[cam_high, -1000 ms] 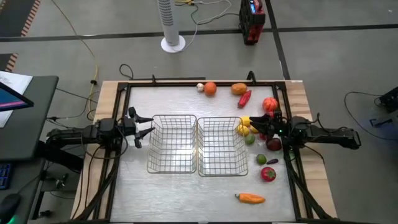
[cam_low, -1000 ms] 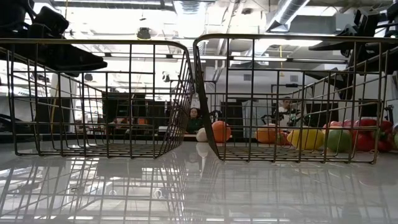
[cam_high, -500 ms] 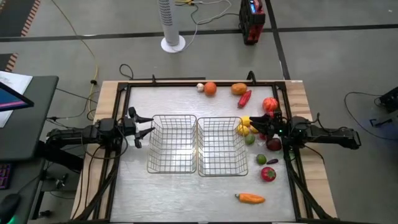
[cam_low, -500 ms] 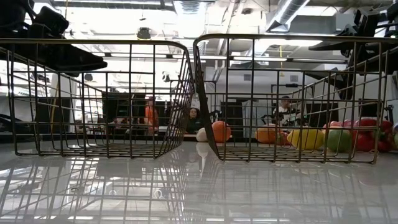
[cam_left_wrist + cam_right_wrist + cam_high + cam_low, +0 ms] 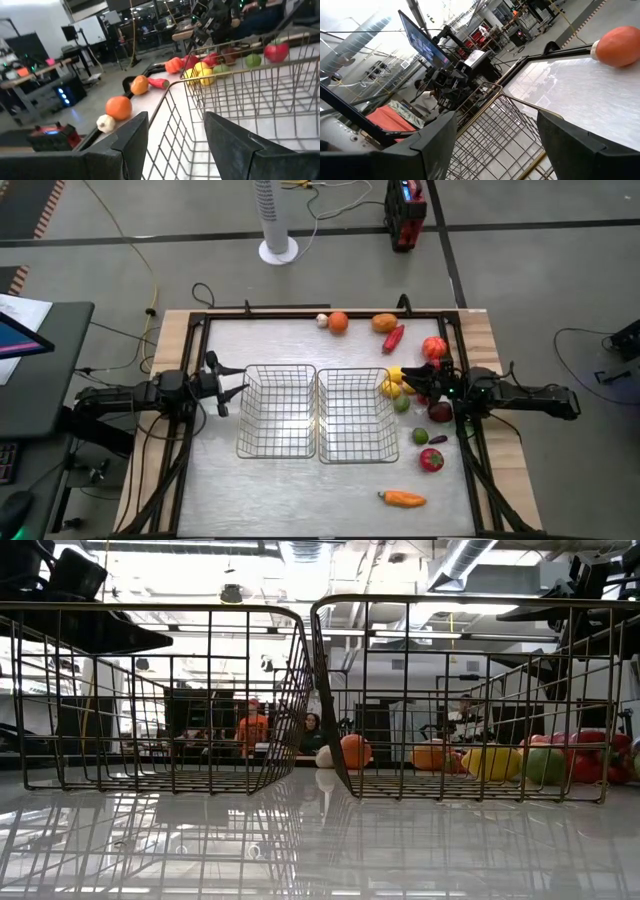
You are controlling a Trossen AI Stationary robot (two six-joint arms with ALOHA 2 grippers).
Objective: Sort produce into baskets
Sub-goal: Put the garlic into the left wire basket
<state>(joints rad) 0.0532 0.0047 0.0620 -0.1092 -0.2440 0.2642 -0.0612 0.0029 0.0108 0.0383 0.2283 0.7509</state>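
right gripper [image 5: 428, 374] over clustered produce [image 5: 398, 392], pieces overlapping

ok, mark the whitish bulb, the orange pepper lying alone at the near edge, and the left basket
whitish bulb [image 5: 322, 320]: high view, middle of the bulb.
orange pepper [image 5: 404, 499]: high view, middle of its body.
left basket [image 5: 239, 412]: high view, wire rim on its left side.

silver baskets [image 5: 277, 412], orange pepper [image 5: 404, 499]
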